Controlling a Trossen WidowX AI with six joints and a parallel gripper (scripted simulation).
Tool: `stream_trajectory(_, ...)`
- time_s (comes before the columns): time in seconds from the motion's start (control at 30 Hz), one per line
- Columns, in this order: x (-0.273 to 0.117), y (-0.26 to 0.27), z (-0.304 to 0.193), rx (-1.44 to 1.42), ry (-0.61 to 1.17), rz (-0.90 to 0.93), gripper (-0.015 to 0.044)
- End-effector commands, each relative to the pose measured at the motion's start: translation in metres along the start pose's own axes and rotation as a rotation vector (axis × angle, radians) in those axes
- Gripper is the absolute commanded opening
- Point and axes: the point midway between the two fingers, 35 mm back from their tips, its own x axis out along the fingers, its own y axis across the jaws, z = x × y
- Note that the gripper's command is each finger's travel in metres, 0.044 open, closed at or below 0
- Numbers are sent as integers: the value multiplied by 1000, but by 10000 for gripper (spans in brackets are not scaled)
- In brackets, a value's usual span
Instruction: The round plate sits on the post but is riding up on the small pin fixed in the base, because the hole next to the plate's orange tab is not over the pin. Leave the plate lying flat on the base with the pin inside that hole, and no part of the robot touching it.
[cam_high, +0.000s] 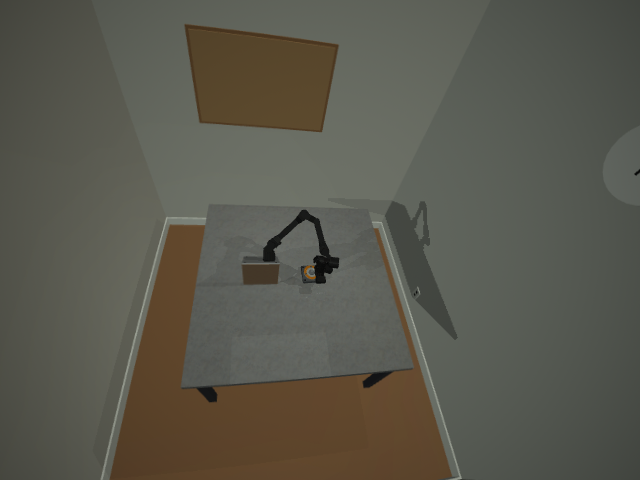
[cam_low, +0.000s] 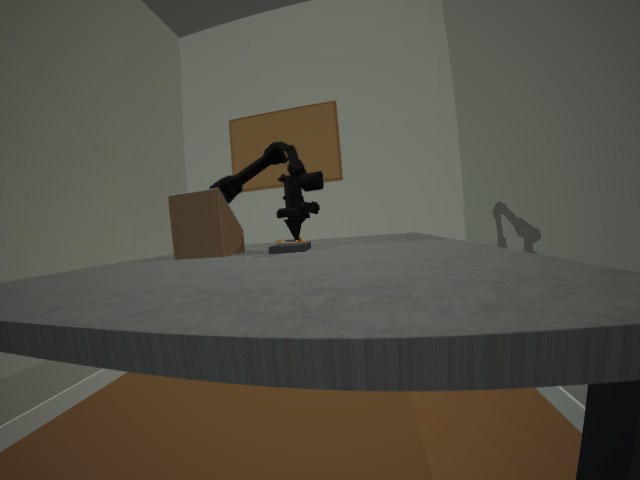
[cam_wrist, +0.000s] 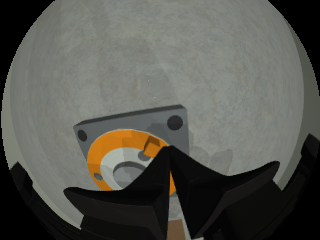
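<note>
The round plate (cam_high: 307, 272) (cam_low: 281, 241) (cam_wrist: 101, 148), with an orange rim and pale middle, sits on the dark grey square base (cam_low: 289, 249) (cam_wrist: 115, 119). Its orange tab (cam_wrist: 152, 146) is at the upper right of the rim in the wrist view, with a dark hole (cam_wrist: 144, 156) just inside it. The pin cannot be made out. Whether the plate lies flat is too small to tell. My gripper (cam_low: 296, 239) (cam_wrist: 168, 150) is shut and empty. Its tips are low over the rim, right beside the tab; whether they touch it is unclear. The fingers hide the plate's lower right part.
A brown box (cam_high: 260, 273) (cam_low: 196, 227) stands left of the base, by the foot of the arm. The base has dark corner holes, two of them visible in the wrist view. All stand on the grey table (cam_high: 279, 320) (cam_low: 320, 294).
</note>
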Motion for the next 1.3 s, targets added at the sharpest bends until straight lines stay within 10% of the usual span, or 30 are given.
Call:
stream_trajectory(0.0, 1, 7, 6, -12, -6, 6, 0)
stream_trajectory(1.27, 0, 36, 16, -12, -6, 8, 0)
